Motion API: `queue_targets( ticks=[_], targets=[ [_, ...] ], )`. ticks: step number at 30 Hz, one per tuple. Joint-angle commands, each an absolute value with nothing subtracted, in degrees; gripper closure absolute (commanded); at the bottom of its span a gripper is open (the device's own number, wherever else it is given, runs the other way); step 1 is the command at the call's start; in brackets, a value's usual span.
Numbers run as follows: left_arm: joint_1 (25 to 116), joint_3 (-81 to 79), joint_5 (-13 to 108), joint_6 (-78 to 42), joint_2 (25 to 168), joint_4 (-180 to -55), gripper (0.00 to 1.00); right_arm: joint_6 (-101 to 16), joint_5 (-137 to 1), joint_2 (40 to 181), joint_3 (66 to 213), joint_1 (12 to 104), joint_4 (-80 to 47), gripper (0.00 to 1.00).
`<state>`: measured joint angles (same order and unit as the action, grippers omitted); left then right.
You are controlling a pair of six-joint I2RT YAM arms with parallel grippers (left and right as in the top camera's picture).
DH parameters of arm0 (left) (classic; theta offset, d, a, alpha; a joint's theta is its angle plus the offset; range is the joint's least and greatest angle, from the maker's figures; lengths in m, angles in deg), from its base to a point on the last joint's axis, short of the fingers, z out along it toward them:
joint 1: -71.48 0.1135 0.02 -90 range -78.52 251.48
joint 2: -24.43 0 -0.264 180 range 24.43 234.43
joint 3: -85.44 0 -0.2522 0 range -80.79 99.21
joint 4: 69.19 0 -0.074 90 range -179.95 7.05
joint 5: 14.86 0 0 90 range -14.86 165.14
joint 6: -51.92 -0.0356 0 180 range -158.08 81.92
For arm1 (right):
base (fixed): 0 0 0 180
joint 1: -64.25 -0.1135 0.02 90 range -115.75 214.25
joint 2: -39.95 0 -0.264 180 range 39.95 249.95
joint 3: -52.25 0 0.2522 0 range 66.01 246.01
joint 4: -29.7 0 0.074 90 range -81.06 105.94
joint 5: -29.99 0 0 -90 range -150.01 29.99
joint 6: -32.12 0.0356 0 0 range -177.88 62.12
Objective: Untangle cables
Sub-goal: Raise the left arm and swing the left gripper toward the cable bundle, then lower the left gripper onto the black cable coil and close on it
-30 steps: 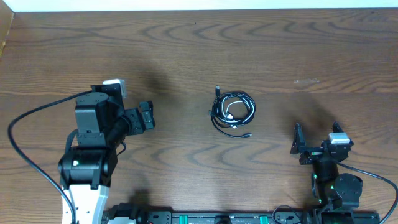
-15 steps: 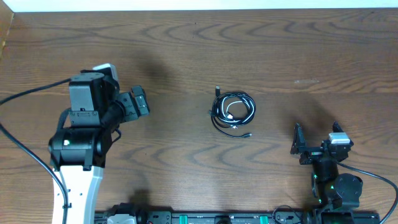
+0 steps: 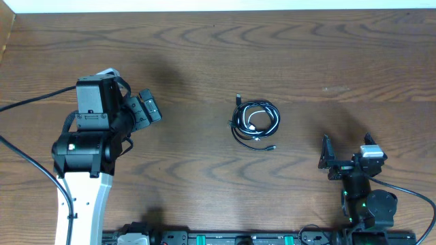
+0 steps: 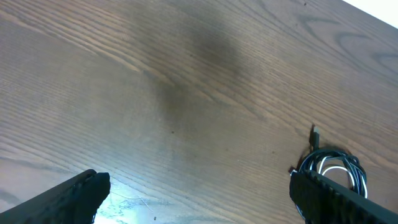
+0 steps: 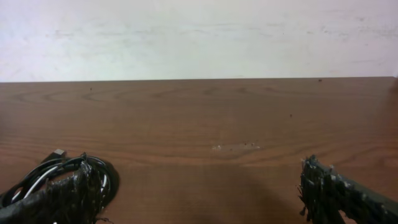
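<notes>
Brown wooden worktop [image 3: 204, 54] carries the coiled cables [image 3: 255, 124] at its middle, with left jaws and right jaws spread wide, well apart from them; a clean start likely means pinching one loose plug end, not the whole bundle.

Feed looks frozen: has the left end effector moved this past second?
Yes. Overhead, the left end effector has shifted left and toward the far edge, away from the cable bundle, which stayed put.

The left tool [image 3: 150, 107] has drawn farther from the cables [image 3: 255, 122].
</notes>
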<state>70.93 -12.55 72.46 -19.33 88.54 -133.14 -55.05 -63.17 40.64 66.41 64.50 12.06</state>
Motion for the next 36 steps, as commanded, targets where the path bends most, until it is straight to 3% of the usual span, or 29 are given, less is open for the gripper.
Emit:
queue_targets(
  ticks=[1,19,24,31,36],
  targets=[
    [70.8,-12.2,72.6,-15.6,90.0,-133.9,0.0,-54.3,-63.0,40.4,66.3,64.2,11.8,0.01],
    [70.6,-12.3,70.3,17.7,108.5,-134.4,0.0,-54.3,-63.0,40.4,66.3,64.2,11.8,0.01],
    [66.1,-12.3,61.8,3.6,112.4,-126.1,0.05,-54.3,-63.0,40.4,66.3,64.2,11.8,0.01],
    [51.9,-12.3,61.9,-18.1,114.2,-117.5,0.05,-54.3,-63.0,40.4,66.3,64.2,11.8,0.01],
    [45.4,-12.3,67.8,-22.9,115.2,-112.5,0.05,-54.3,-63.0,40.4,66.3,64.2,11.8,0.01]
  ],
)
